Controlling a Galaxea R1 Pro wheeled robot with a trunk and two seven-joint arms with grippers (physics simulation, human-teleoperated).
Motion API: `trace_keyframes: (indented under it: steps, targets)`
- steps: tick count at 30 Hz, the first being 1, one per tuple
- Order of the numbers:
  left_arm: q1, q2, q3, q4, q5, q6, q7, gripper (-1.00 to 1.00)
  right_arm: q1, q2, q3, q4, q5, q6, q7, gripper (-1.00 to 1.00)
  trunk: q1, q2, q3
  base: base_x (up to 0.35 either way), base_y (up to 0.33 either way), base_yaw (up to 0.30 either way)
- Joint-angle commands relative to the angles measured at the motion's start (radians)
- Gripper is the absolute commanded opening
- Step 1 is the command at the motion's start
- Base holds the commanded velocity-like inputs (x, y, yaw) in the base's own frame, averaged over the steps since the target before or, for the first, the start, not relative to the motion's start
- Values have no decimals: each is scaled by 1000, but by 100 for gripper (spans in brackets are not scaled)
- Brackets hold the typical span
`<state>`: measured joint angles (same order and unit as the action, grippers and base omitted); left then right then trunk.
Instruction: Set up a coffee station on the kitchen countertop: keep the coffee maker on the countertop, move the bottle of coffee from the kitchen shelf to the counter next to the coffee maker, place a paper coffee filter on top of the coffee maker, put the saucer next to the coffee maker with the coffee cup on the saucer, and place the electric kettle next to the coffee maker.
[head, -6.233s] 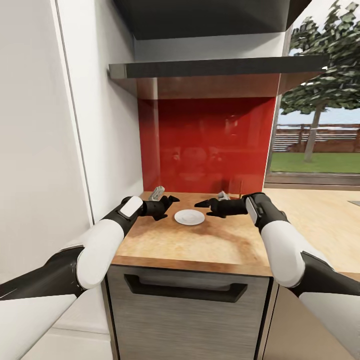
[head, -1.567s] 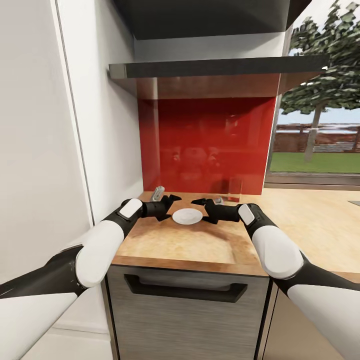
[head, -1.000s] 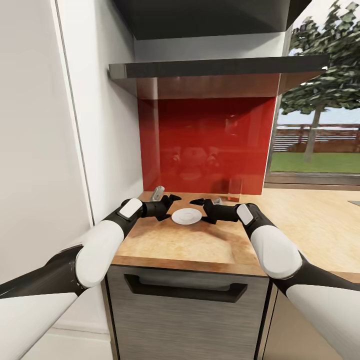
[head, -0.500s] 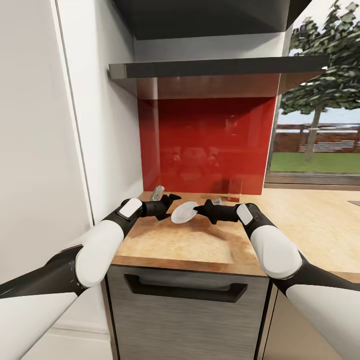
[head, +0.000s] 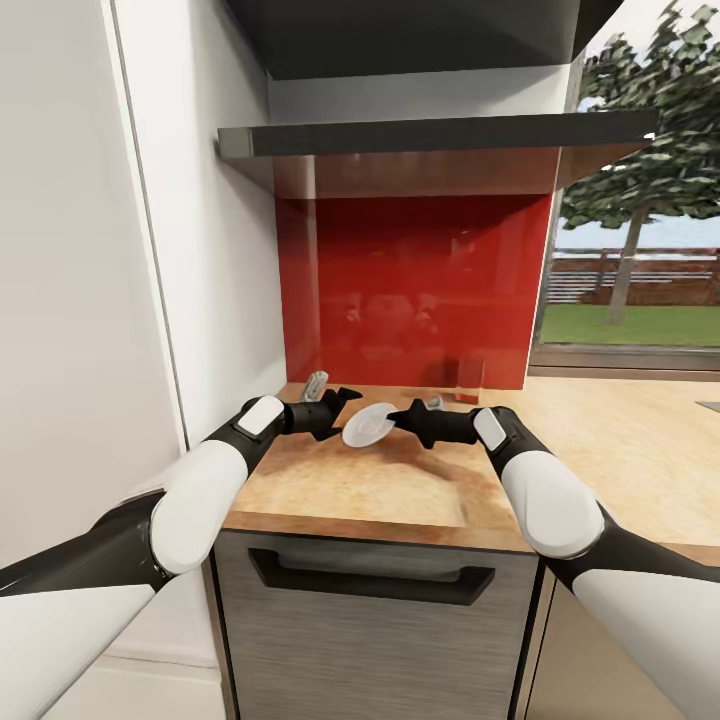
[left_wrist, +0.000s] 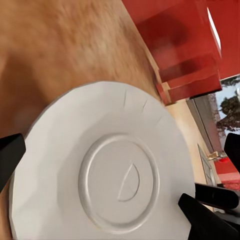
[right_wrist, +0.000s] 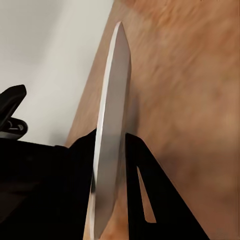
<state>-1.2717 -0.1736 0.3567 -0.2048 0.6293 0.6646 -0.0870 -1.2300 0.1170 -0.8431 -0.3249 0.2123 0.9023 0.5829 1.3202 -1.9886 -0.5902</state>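
The saucer (head: 368, 425) is a small white plate, tipped up on edge above the kitchen countertop (head: 400, 490). My right gripper (head: 398, 415) is shut on the saucer's right rim. In the right wrist view the saucer (right_wrist: 112, 125) shows edge-on between the two black fingers (right_wrist: 137, 160). My left gripper (head: 343, 402) stands open just left of the saucer, not touching it. The left wrist view looks at the saucer's underside (left_wrist: 100, 180) with its ring foot. The kitchen shelf (head: 430, 135) hangs above, seen from below. The coffee maker, bottle of coffee, paper coffee filter, coffee cup and electric kettle are out of view.
A white wall panel (head: 190, 250) bounds the counter on the left and a red backsplash (head: 410, 290) closes the back. A small clear glass (head: 468, 380) stands at the backsplash. A grey metal piece (head: 317, 381) lies behind my left gripper. The worktop runs on to the right under a window.
The saucer lay flat on the counter earlier. My right gripper has shut on its rim and tipped it up off the wood. The left arm has hardly moved.
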Motion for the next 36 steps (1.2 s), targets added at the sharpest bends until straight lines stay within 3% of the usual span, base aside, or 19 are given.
trace_keyframes:
  steps: [1,17,33,36]
  targets:
    - [0,-1,2,1,-11,4,0,100,-1,0,-7,-3,-1,9,5,-100,0,0,-1,0,0,0]
    - [0,-1,2,1,-11,5,0,100,-11,-19,-8,-12,-1,14,5,-100,0,0,-1,0,0,0]
    - [0,-1,2,1,-11,6,0,100,-18,-79,-8,-59,-2,22,7,-100,0,0,-1,0,0,0]
    - [0,-1,2,1,-11,6,0,100,-18,-92,-8,-67,-22,24,9,-100,0,0,-1,0,0,0]
